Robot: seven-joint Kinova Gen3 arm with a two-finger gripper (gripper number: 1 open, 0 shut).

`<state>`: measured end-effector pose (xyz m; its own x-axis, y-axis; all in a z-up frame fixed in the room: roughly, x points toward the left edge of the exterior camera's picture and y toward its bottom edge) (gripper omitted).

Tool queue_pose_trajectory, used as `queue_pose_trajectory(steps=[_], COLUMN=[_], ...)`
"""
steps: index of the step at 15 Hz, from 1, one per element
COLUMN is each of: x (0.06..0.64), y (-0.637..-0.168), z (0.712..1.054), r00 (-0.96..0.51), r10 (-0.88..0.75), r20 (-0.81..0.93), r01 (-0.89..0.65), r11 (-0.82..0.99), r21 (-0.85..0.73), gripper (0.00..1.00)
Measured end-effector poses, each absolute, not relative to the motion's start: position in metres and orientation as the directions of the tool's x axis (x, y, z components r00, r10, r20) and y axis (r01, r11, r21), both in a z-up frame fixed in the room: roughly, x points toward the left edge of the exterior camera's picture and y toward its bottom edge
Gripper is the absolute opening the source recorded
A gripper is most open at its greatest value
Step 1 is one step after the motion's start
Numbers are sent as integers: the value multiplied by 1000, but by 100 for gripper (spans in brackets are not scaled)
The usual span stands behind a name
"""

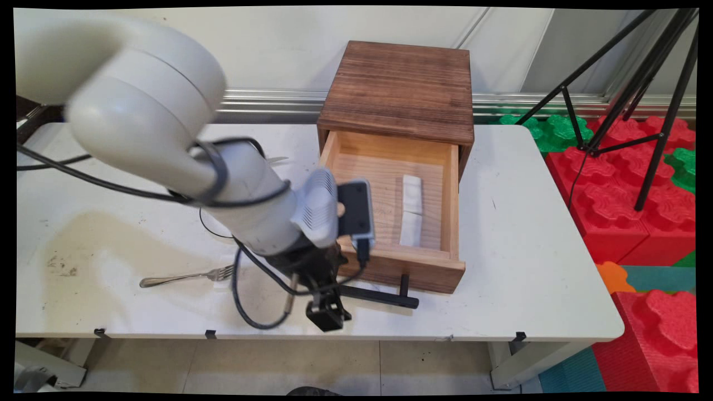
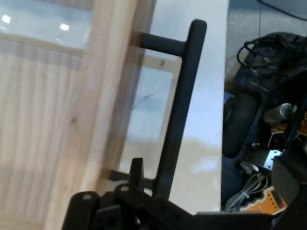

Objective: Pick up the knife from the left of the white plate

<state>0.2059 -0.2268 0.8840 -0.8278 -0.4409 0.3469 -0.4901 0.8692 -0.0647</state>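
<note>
Main view: wooden box (image 1: 398, 89) stands at the back of the white desk (image 1: 523, 234), its drawer (image 1: 398, 223) pulled out toward the near edge. Inside the drawer, right of centre, lies a folded white cloth (image 1: 412, 210), lengthwise front to back. The drawer front carries a black bar handle (image 1: 384, 296) on short posts, running parallel to the front and just above the desk surface. The tool (image 1: 326, 312) hangs low at the handle's left end, close to the desk's near edge, with black cables looping beside it. From this view I cannot tell whether it touches the bar. A metal fork (image 1: 186, 276) lies on the desk to the left of the arm, tines pointing right, well apart from the drawer. Beyond the desk's right side: red and green foam blocks (image 1: 629, 195) on the floor and a black tripod (image 1: 640, 83).

Hand view: the handle (image 2: 180, 120) runs from upper middle down to the tool's linkage at the bottom edge; one post joins it to the pale drawer front (image 2: 105, 110) near the top. The tool (image 2: 144, 191) sits at the bar's lower end – one thin finger (image 2: 136, 172) shows just left of the bar, the other is not visible, but the gripper is open. Desk edge and a clutter of cables lie right of the bar.
</note>
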Motion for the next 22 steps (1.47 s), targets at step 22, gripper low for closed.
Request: queue_pose_trajectory(steps=[22], x=[392], y=[-228], z=[966], r00=[-755], r10=[-504], r20=[419], r01=[-607], r11=[779], r21=[-158], gripper=[100])
